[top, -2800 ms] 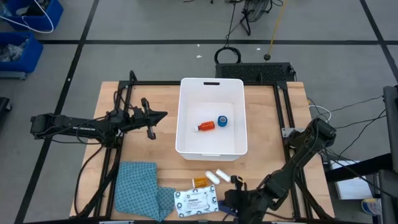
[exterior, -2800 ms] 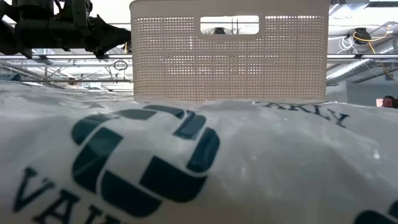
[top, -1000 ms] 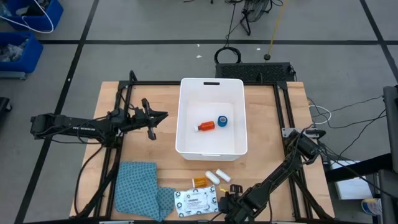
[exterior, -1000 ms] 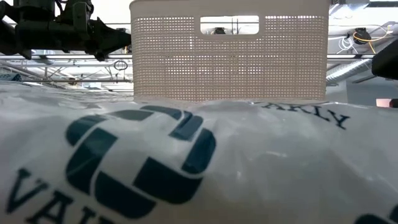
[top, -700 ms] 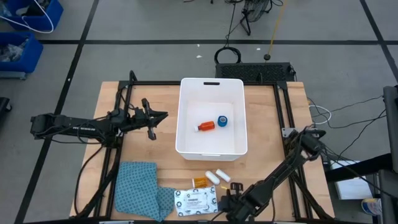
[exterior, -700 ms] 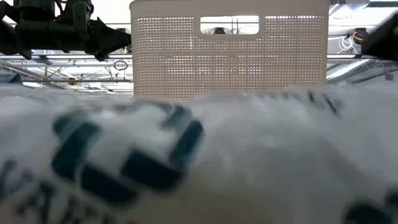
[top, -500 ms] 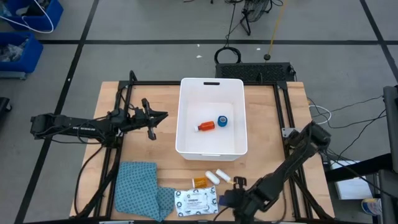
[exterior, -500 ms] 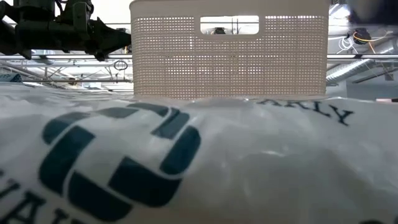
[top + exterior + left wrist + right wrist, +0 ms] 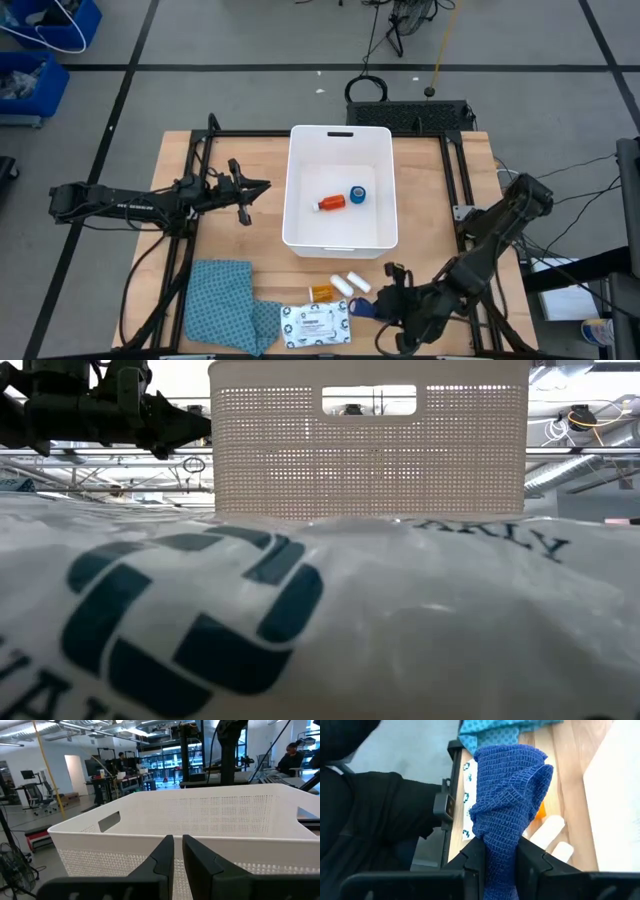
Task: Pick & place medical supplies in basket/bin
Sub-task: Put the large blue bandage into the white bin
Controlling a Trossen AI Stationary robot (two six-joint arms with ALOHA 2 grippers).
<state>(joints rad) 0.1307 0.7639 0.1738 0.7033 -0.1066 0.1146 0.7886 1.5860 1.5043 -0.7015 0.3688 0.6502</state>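
The white bin (image 9: 340,131) stands mid-table and holds the red bottle (image 9: 330,203) and the blue tape roll (image 9: 357,195). On the wood in front of it lie the orange pill bottle (image 9: 320,292), two white cylinders (image 9: 347,283) and the white printed packet (image 9: 315,323); the packet (image 9: 300,620) fills the low view. My right gripper (image 9: 383,303) is near the table's near edge, shut on the dark blue strip (image 9: 363,308). My left gripper (image 9: 258,186), slightly open, hovers left of the bin. My right gripper pinches the dark blue strip between its two fingers (image 9: 475,862). The hold is on one end (image 9: 500,845) of the crumpled, folded-over bandage, and the rest bunches up beyond the fingertips. The fingers come slanting down from the table's right. The strip appears clear of the table.
A blue patterned cloth (image 9: 225,300) lies at the near left corner, beside the packet. Black frame rails (image 9: 455,180) run along the table's sides. Bare wood (image 9: 255,240) lies between the left arm and the cloth. The bin wall (image 9: 200,820) fills the left wrist view.
My right gripper has moved from the near edge beside the packet toward the right and the far edge, carrying the dark blue strip with it. The packet shook and shifted slightly as the gripper left. The left arm has kept still.
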